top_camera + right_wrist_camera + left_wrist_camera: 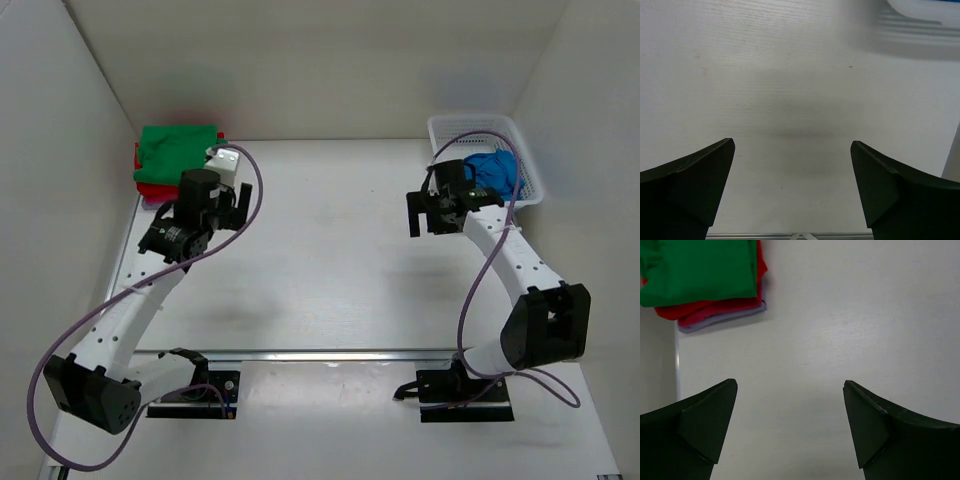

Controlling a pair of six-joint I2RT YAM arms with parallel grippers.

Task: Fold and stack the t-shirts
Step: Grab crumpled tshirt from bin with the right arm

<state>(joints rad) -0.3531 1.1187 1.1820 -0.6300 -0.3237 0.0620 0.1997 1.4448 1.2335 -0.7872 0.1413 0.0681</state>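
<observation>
On the desk [330, 260], the folded t-shirts [172, 150] sit stacked at the far-left corner, green on top. The left end effector [790, 425] hangs released near them. The right end effector [792, 185] is released too, beside the far-right basket [470, 127] holding the blue t-shirt [497, 172].

Tally from my remote station. Folded t-shirts in the stack [172, 152]: three I can tell apart. One green t-shirt [700, 270] is on top, one red t-shirt [715, 307] is under it, and one lavender t-shirt [725, 322] is lowest. A pinkish edge between the red and the lavender may be a fourth; I cannot tell. Blue t-shirt [495, 172]: one. Mesh basket [480, 125]: one. Desk [330, 250]: one. Arms: two, the left arm [130, 310] and the right arm [515, 260]. Fingers [700, 430]: two per arm, four in all. Purple cables [470, 300]: two, one per arm.
</observation>
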